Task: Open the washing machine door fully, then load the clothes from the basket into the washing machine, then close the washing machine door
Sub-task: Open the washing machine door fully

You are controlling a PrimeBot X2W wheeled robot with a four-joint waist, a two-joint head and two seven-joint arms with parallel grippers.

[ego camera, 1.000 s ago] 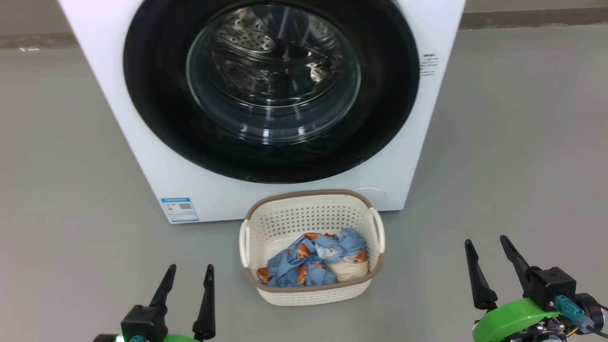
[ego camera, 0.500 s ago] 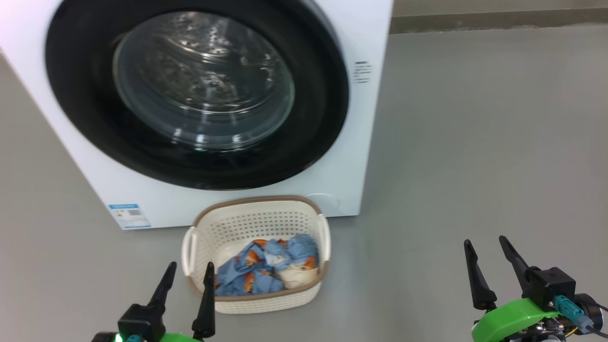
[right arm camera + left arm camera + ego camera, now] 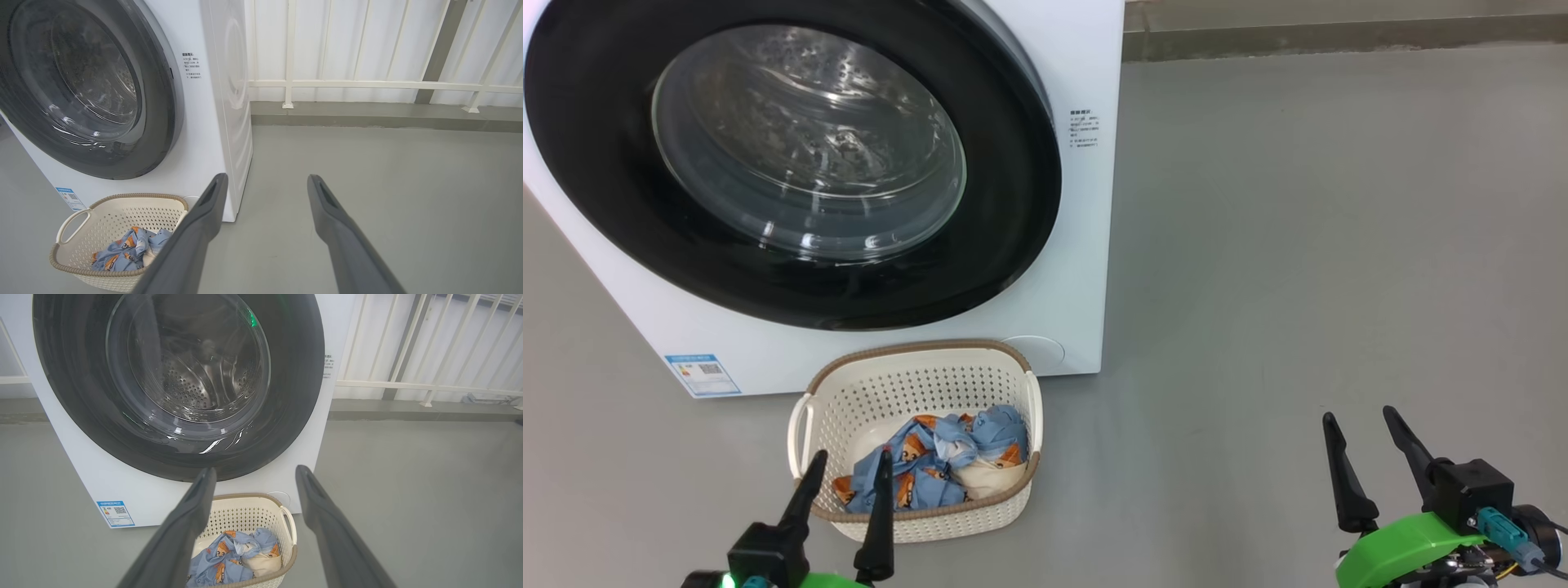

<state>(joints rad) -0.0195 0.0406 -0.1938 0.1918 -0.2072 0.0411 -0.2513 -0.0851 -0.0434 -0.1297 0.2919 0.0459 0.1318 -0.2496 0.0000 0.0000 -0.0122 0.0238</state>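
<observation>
Door (image 3: 792, 163) shut; left tool (image 3: 851, 453), right tool (image 3: 1359, 413) apart, empty. Basket (image 3: 915, 349) at door's 6 o'clock may block swing.

Bright, even light; washing machine door (image 3: 800, 155) glints.

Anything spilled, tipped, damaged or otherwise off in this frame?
Nothing stands out. The washing machine door sits shut, the basket stands upright on the floor before it with the clothes heaped inside, and the left gripper and right gripper are open and empty.
</observation>
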